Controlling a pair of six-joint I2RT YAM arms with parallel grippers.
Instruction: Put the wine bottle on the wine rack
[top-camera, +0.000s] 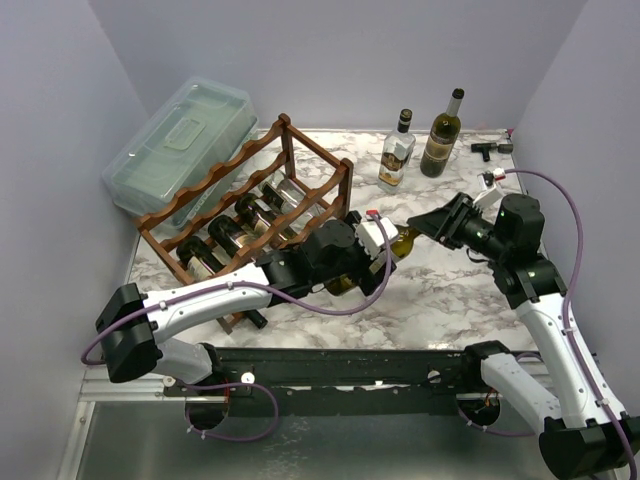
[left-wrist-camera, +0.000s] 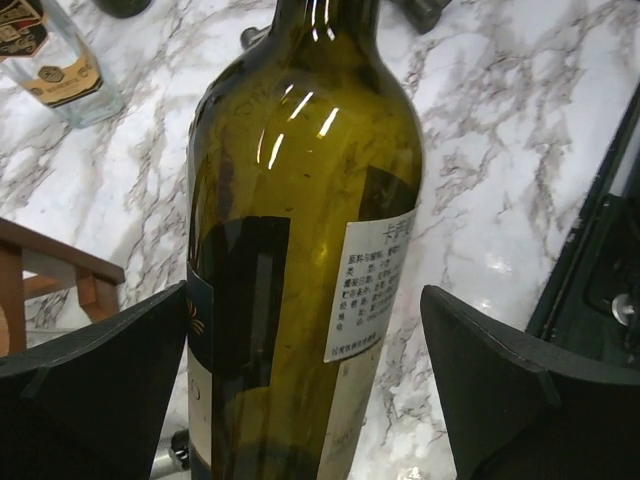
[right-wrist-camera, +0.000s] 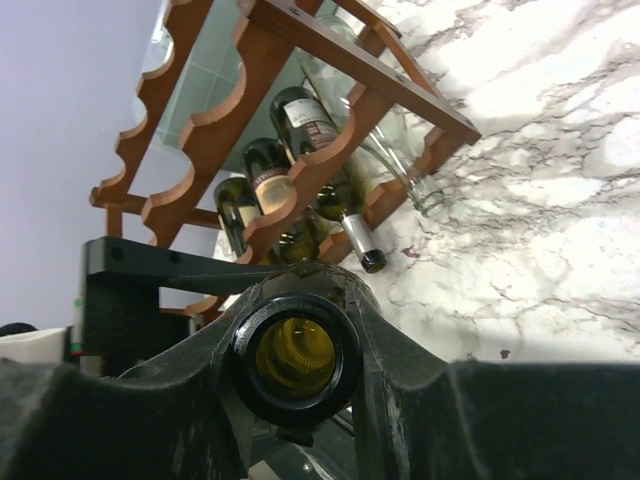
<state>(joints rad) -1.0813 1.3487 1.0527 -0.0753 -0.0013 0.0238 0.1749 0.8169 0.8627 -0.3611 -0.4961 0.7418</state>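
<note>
The olive-green wine bottle (top-camera: 403, 240) lies nearly level above the marble table, neck toward the right. My right gripper (top-camera: 428, 226) is shut on its neck; in the right wrist view the fingers (right-wrist-camera: 400, 350) clamp around the open mouth (right-wrist-camera: 296, 357). My left gripper (top-camera: 352, 262) straddles the bottle's body (left-wrist-camera: 300, 200). Its jaws are wide apart: the left finger (left-wrist-camera: 120, 380) is at the label, and a gap shows between the glass and the right finger (left-wrist-camera: 500, 380). The reddish-brown wine rack (top-camera: 215, 195) stands just left of the bottle and also shows in the right wrist view (right-wrist-camera: 300, 170).
Several bottles (top-camera: 250, 215) lie in the rack's lower tier. A clear plastic lidded box (top-camera: 180, 140) sits behind the rack. A clear bottle (top-camera: 397, 150) and a dark bottle (top-camera: 441, 133) stand at the back right, with a small black part (top-camera: 487, 150) beside them.
</note>
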